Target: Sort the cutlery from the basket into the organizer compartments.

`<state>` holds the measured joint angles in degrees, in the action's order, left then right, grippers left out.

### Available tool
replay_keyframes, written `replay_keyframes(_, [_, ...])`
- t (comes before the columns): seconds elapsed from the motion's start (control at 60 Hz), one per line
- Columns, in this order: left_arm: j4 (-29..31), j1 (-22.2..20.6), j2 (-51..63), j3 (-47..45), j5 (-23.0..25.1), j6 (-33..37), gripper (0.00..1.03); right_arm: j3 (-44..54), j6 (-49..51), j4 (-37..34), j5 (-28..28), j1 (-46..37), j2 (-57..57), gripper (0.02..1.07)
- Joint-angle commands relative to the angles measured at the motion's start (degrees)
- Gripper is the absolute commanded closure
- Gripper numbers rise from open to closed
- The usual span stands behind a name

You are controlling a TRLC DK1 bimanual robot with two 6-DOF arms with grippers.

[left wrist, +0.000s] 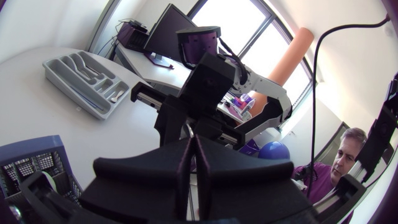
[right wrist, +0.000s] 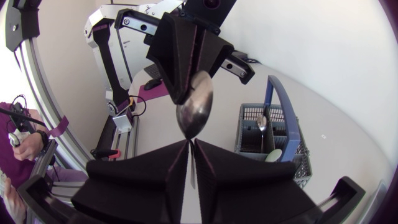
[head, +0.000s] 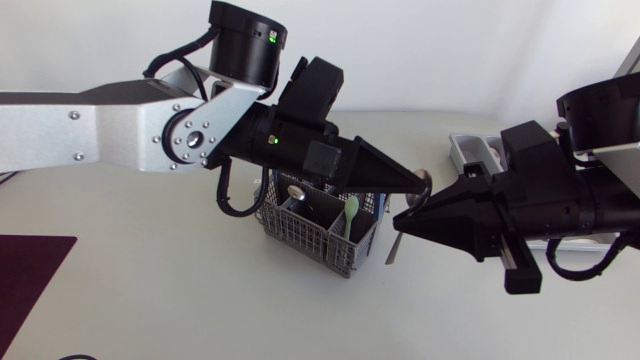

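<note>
The spoon (right wrist: 194,112) was in the air, clear of the basket (head: 300,235), and its bowl stood just ahead of my right end effector (right wrist: 190,144). The right fingers were together on the handle, which ran down into the narrow slit between them. My left end effector (head: 414,187) met the far tip of the bowl with its fingers also pressed together, and it seemed to pinch it there.

I judged this step to be a hand-over from left to right. The next move called for the left fingers to part and draw back. Then the right arm should carry the spoon to the organizer (left wrist: 74,84), which lay well behind the right end effector on the desk (head: 150,280).

The left grip itself was hard to make out, because the left wrist view showed only a sliver of the spoon. From above, my right arm covered most of the organizer. A green spoon (head: 351,208) waited in the basket under the left end effector.
</note>
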<state>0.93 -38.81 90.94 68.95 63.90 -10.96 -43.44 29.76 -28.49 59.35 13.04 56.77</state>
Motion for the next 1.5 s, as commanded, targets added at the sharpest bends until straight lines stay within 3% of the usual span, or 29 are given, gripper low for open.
replay_keyframes(0.0, [-1.37,0.22,1.00,0.57,0.61,-1.69,0.94,-0.33,-1.55,-0.51,0.76,0.32,-1.14,1.01])
replay_keyframes(0.2, [-1.63,0.40,0.12,0.93,0.44,-2.49,0.46,0.81,-1.72,-1.57,-0.03,1.29,-2.19,1.01])
replay_keyframes(0.317, [-1.72,0.40,-0.67,1.19,-0.79,-2.49,0.30,1.69,-1.81,-1.66,-0.38,1.02,-3.51,1.01])
replay_keyframes(0.55, [-0.84,4.00,-2.34,0.93,-5.54,-0.90,0.23,1.25,-0.40,-3.59,-1.34,-6.01,-5.45,1.01])
replay_keyframes(0.767, [10.76,6.90,-5.07,1.01,-17.58,10.87,0.15,1.43,10.50,-5.00,-5.56,-24.20,-1.93,1.01])
replay_keyframes(0.933, [14.28,7.08,-7.09,-0.57,-27.16,15.36,0.14,0.99,20.25,-3.24,-7.94,-37.82,4.66,1.01])
replay_keyframes(1.017, [15.16,7.61,-7.62,-0.83,-29.18,16.41,0.14,0.37,24.56,-2.80,-8.73,-42.39,7.47,1.01])
replay_keyframes(1.267, [15.59,8.22,-9.81,-3.47,-38.15,20.19,0.14,1.43,32.82,8.89,-15.76,-50.13,15.74,1.01])
replay_keyframes(1.483, [15.51,9.19,-10.96,-5.75,-43.42,23.00,0.14,4.94,36.34,23.39,-22.97,-52.68,21.10,1.01])
